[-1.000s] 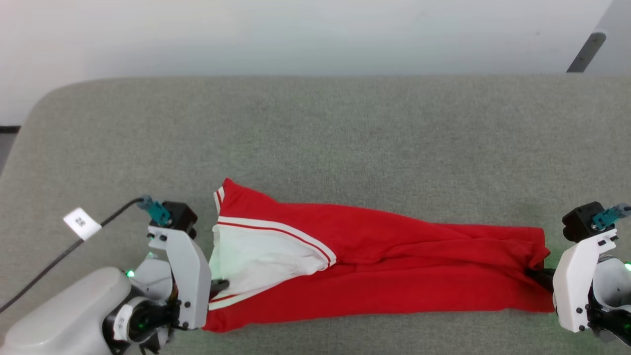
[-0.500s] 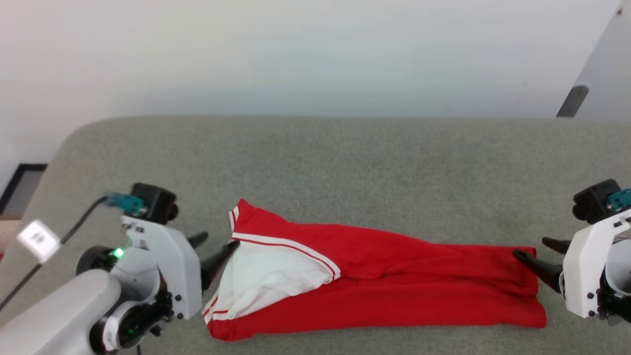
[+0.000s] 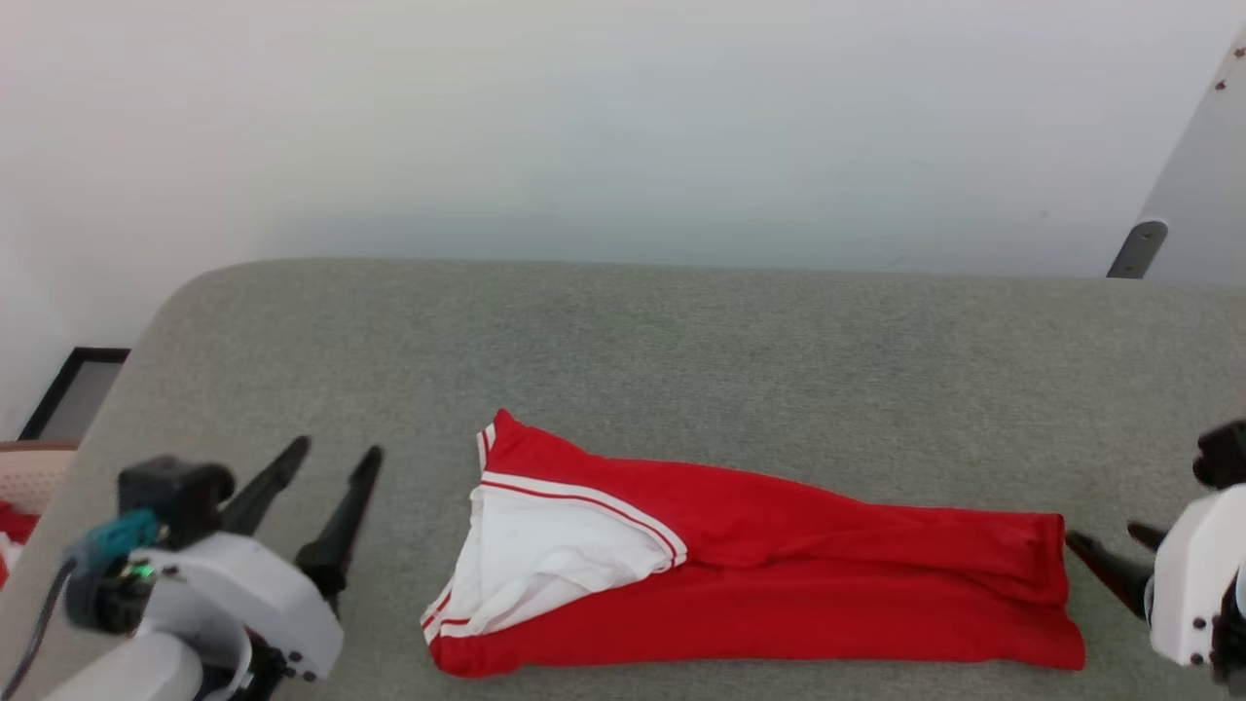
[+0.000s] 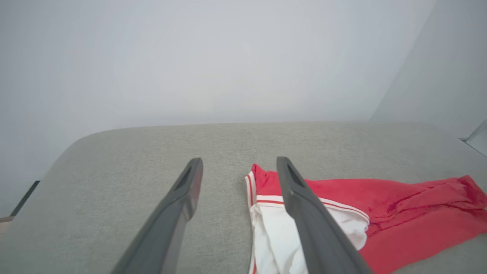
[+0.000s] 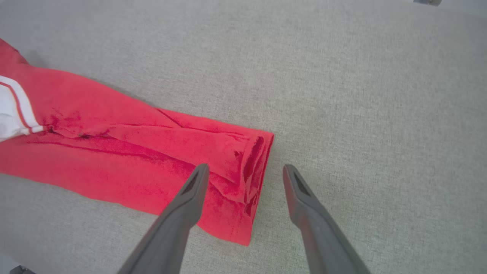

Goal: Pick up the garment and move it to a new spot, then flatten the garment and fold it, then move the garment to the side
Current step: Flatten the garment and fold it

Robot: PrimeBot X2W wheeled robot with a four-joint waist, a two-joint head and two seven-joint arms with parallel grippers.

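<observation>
Left tool and right tool, both agape, empty, beside the garment, apparently folded.

A sparse robotics test room, by the look of it: a broad grey fabric-covered platform with rounded corners stands against a plain white wall, a grey metal bracket showing at the far right. A white-cased robot arm with a teal cable plug hangs over the platform's near left corner.
</observation>
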